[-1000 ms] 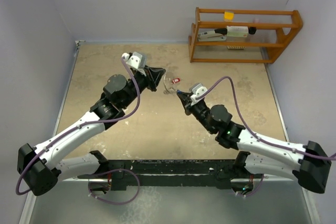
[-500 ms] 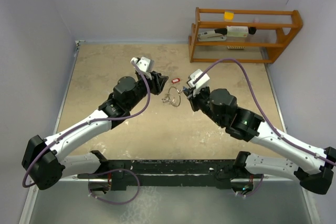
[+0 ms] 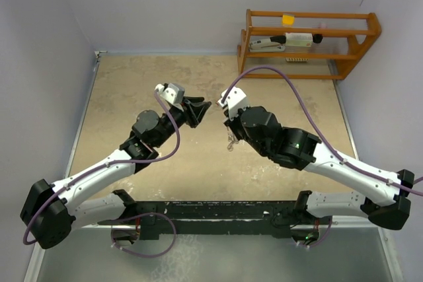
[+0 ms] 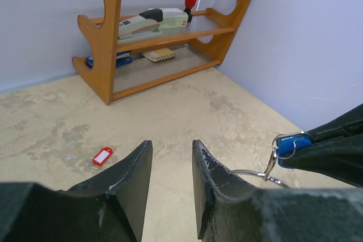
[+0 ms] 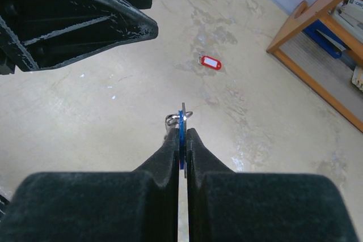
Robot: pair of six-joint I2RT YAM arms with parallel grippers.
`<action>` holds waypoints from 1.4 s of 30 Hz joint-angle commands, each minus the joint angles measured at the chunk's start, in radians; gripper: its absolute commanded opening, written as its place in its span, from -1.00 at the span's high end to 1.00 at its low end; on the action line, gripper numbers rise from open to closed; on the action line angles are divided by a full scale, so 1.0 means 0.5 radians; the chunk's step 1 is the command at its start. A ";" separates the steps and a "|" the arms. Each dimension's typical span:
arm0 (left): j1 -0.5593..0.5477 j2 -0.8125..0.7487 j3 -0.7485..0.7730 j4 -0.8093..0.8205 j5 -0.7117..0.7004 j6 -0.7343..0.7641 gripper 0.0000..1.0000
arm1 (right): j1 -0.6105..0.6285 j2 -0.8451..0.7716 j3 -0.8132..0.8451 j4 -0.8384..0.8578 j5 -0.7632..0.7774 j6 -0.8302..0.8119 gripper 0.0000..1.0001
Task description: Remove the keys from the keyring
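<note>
My right gripper (image 5: 181, 131) is shut on the blue key (image 5: 181, 124) tag and holds it above the table. The thin silver keyring (image 4: 256, 173) hangs below the blue key (image 4: 292, 143) tag on a small link. In the top view the ring with silver keys (image 3: 230, 142) dangles under the right gripper (image 3: 227, 122). The red key (image 4: 102, 156) tag lies alone on the table, off the ring; it also shows in the right wrist view (image 5: 210, 62). My left gripper (image 4: 172, 145) is open and empty, just left of the right one in the top view (image 3: 201, 105).
A wooden rack (image 3: 307, 34) with a stapler and small items stands at the back right, also seen in the left wrist view (image 4: 108, 38). Grey walls close in the tan table (image 3: 132, 90) on the left, back and right.
The left gripper let go of the ring and moved down a little. The right gripper took the blue key tag and lifted the ring higher. The red key tag stayed lying on the table.
</note>
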 commanded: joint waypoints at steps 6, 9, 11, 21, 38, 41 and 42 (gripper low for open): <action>-0.007 0.084 0.069 0.074 0.249 -0.061 0.47 | 0.068 0.035 0.150 0.111 0.236 -0.084 1.00; -0.007 0.098 0.038 0.112 0.287 -0.084 0.48 | 0.092 0.110 0.241 0.047 0.334 -0.098 1.00; -0.007 0.089 -0.003 0.161 0.280 -0.091 0.48 | 0.118 0.166 0.308 -0.028 0.429 -0.108 1.00; -0.024 -0.145 -0.241 0.388 0.149 -0.065 0.39 | 0.236 0.339 0.557 -0.244 0.827 -0.138 1.00; -0.200 -0.109 -0.248 0.598 -0.110 0.052 -0.12 | 0.299 0.617 0.840 -0.459 1.181 -0.203 1.00; -0.310 -0.072 -0.221 0.602 -0.195 0.137 -0.15 | 0.306 0.625 0.845 -0.437 1.140 -0.196 1.00; -0.334 -0.064 -0.220 0.618 -0.209 0.158 -0.17 | 0.306 0.631 0.848 -0.436 1.127 -0.192 1.00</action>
